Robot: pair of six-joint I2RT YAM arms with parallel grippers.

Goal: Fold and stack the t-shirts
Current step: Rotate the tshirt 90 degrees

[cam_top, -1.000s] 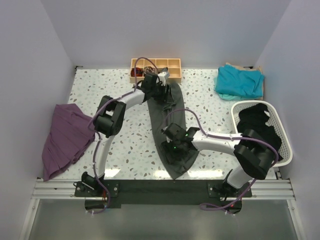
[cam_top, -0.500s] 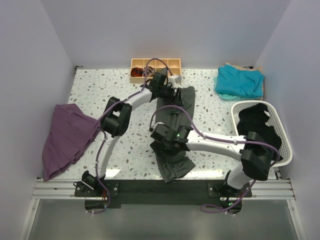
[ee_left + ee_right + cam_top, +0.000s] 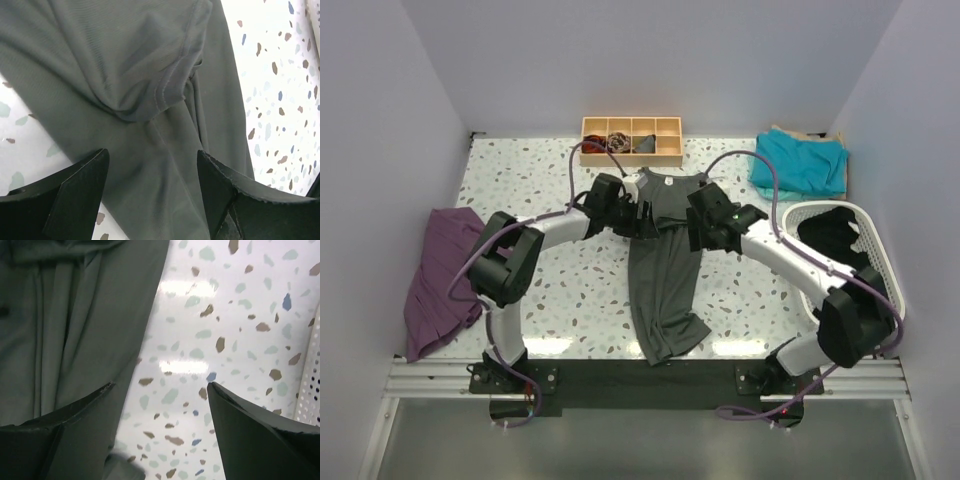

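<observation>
While both arms reach out over the table (image 3: 570, 290), the grey t-shirt (image 3: 665, 285) lies as a long, bunched strip. Its collar is just in front of the wooden tray (image 3: 631, 158) and its hem is well away from the tray, toward the arm bases.

Left gripper (image 3: 638, 217): over the shirt on the left arm's side, partway down from the shoulder. The left wrist view shows its jaws spread wide over a stitched hem and folds of the grey t-shirt (image 3: 150, 75), with nothing pinched.

Right gripper (image 3: 697, 224): by the shirt's opposite edge, about as far down. In the right wrist view its jaws are likewise apart, straddling the edge of the grey t-shirt (image 3: 60, 330) and bare table, and they hold nothing.

Teal t-shirt (image 3: 800, 163): heaped well to the right of the tray, against the same far wall.

Handling, as a judgement: the cloth looks thin, light and limp. It will likely sag, crease and drag rather than keep a shape, and loose layers may be caught together. Hold is best taken at the two shoulder seams or sleeve hems, where doubled stitching gives a firmer bite. The grippers should be kept level so the body spreads flat before folding.
</observation>
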